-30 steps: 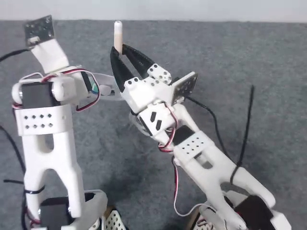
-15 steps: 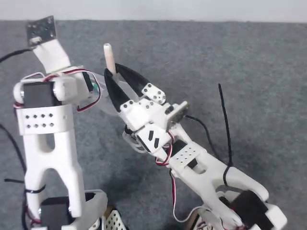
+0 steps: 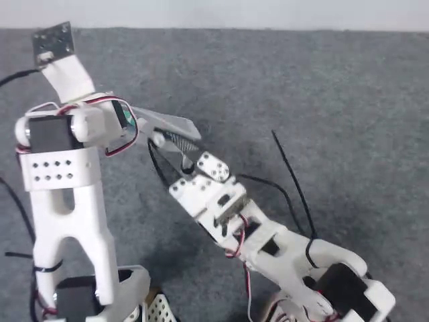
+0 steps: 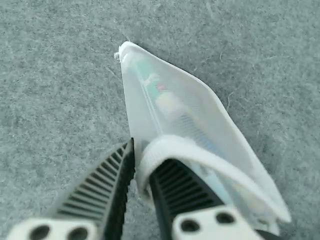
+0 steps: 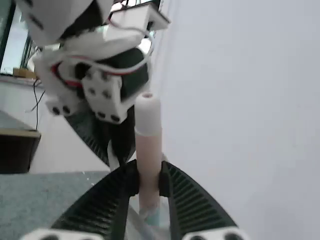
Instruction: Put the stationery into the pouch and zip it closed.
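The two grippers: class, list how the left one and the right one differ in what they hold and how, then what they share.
The left gripper pinches the rim of a soft, see-through pouch; the right gripper clamps a rigid, pale pen. The pouch spreads out wide and flat, with stationery inside; the pen juts out as one slim rod. Shared: both grippers are shut on their load, and both have black ribbed fingers.

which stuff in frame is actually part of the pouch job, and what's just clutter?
Part of the job:
- pouch, clamped at its rim by the left gripper
- stationery inside it
- pen, clamped in the right gripper

Just there:
- grey mat
- black cable sticking up by the right arm
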Tool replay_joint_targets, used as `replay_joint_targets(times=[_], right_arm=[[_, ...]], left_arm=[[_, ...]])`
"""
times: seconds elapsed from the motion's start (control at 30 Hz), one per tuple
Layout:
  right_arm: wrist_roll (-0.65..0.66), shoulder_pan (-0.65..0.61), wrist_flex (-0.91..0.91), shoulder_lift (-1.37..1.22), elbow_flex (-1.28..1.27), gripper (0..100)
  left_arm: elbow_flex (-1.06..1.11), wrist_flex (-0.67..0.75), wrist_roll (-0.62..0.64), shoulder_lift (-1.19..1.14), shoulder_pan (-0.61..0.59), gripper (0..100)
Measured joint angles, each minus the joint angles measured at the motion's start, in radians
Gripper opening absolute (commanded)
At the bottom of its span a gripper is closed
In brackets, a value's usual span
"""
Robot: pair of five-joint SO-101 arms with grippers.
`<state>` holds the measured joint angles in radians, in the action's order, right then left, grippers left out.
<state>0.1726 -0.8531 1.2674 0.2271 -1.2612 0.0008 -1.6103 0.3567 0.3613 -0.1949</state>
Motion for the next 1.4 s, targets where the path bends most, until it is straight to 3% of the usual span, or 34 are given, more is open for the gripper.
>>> replay_joint_targets(times=[0.43,0.77,0.87,1.1,1.4], right_arm=[[0.044,-0.017,-0.176,0.043,-0.041,0.9],[-0.192,-0.011,-0.463,0.072,0.054,0.9],[-0.204,-0.009,-0.537,0.072,0.086,1.3],[-0.163,-0.014,-0.695,0.075,0.155,26.8],[-0.106,-0.021,-0.812,0.215,0.115,21.9]], left_arm=[[0.021,0.0,0.0,0.0,-0.003,1],[0.025,0.005,-0.002,-0.002,-0.005,1],[0.025,0.008,-0.002,-0.002,-0.005,1],[0.025,0.011,-0.002,-0.003,-0.009,1],[0.026,0.009,0.0,-0.003,-0.049,1]])
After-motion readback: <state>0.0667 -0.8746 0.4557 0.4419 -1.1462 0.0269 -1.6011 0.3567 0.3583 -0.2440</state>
